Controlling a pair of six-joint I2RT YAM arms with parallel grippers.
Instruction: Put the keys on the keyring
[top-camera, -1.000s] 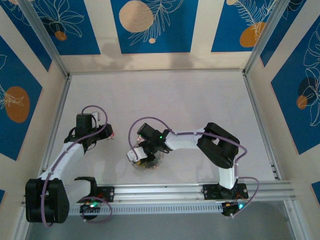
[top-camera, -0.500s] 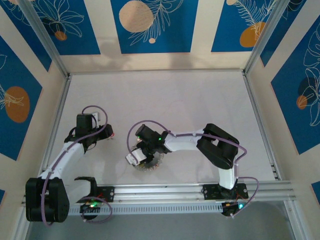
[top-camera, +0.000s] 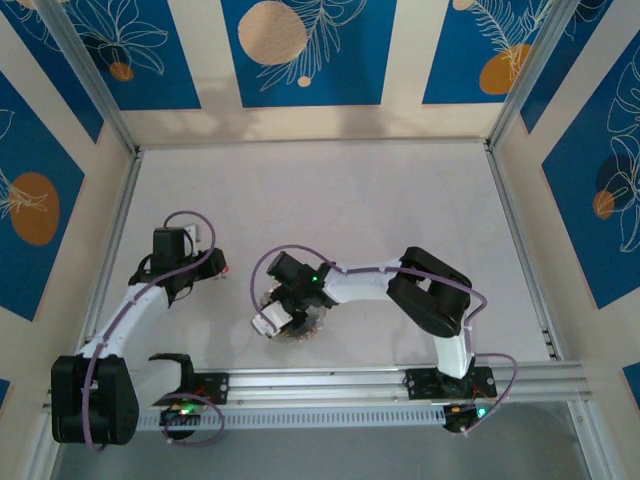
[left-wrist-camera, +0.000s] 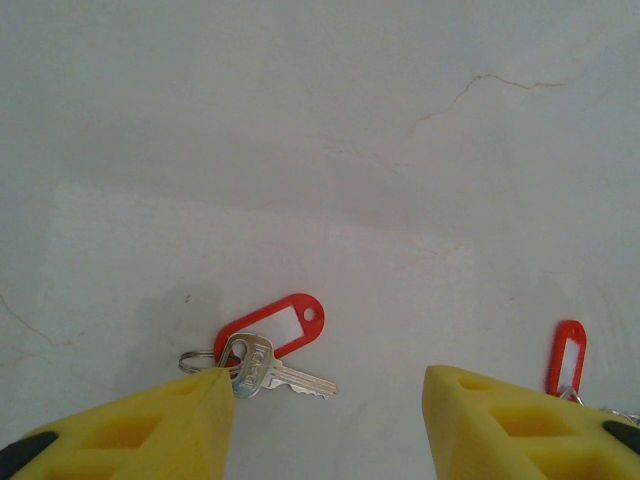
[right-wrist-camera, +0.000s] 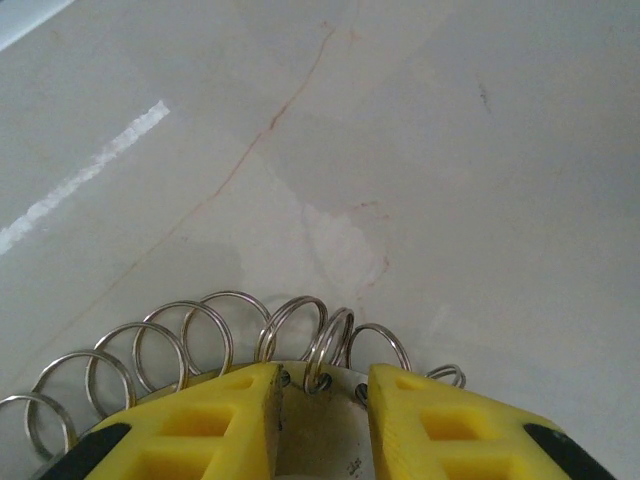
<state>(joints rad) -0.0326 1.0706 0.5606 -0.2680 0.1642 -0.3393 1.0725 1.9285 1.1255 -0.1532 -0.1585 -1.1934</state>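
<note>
The left gripper (left-wrist-camera: 326, 395) stands spread above the table (left-wrist-camera: 320, 120). A silver key (left-wrist-camera: 272, 372) with a red tag (left-wrist-camera: 270, 328) lies flat just ahead of it, its head right beside the fingertip on the left of the wrist view and its blade pointing into the gap. A second red tag (left-wrist-camera: 566, 355) lies near the other fingertip. Well apart, the right gripper (right-wrist-camera: 323, 382) straddles the rim of the keyring (right-wrist-camera: 318, 425). One of the keyring's small wire loops (right-wrist-camera: 205, 335) stands in the narrow gap, and I cannot tell whether the fingers pinch it
</note>
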